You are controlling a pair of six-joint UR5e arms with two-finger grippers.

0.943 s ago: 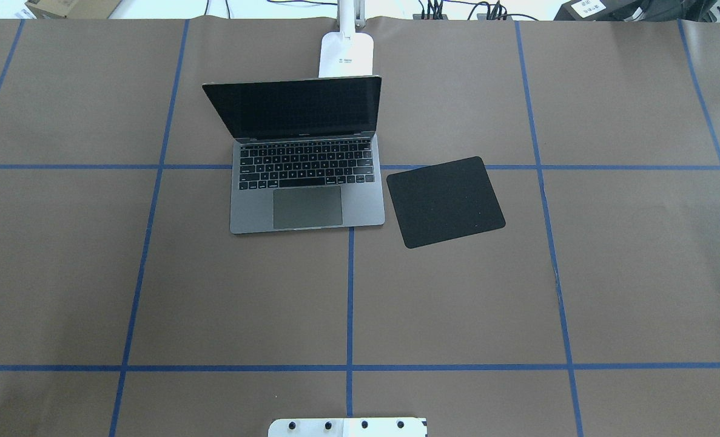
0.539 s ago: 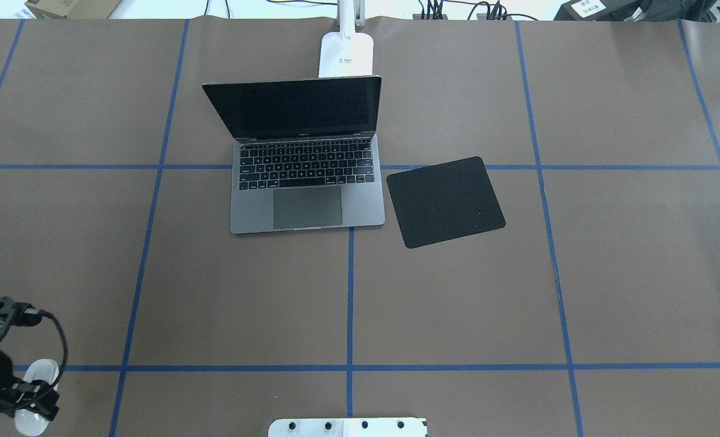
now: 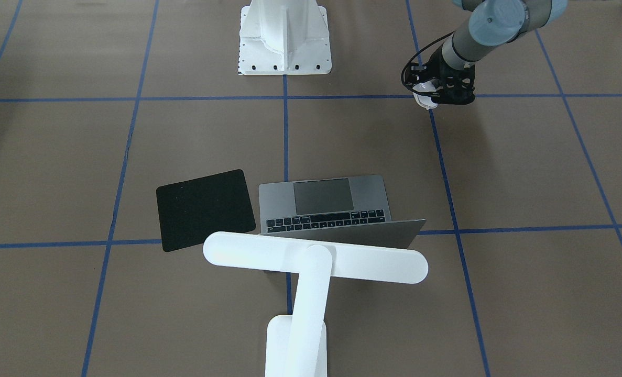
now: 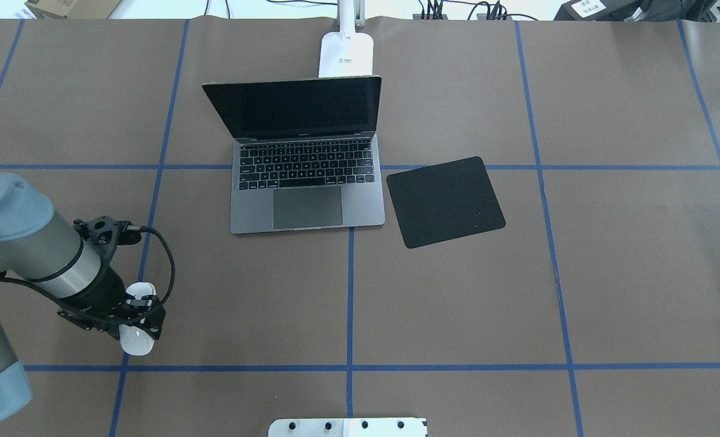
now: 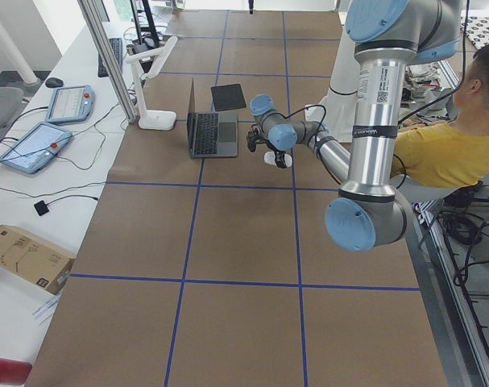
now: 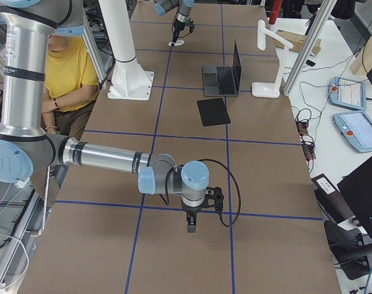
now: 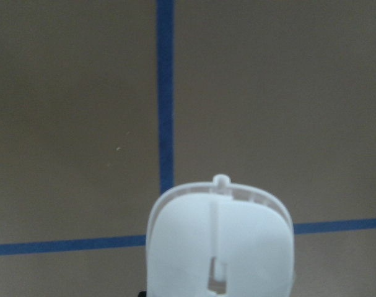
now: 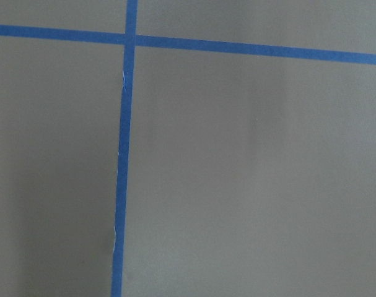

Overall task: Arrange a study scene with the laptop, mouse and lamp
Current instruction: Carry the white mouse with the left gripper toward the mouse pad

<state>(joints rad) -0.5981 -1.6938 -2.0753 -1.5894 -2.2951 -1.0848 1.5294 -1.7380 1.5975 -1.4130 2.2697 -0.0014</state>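
My left gripper is shut on the white mouse, at the table's front left, well short of the laptop. The mouse fills the bottom of the left wrist view over a blue tape crossing. The grey laptop stands open in the middle, screen dark. Behind it stands the white lamp, its bar over the laptop's lid and its base at the far edge. My right gripper shows in the exterior right view, low over the table's right end; I cannot tell whether it is open or shut.
A flat black square pad lies just right of the laptop. The white robot pedestal stands at the near edge. A person in a yellow shirt sits behind the robot. Blue tape lines cross the brown table cover.
My left arm has come in from the lower left corner, carrying the mouse forward and to the right over the table. Laptop, lamp and pad have not moved.
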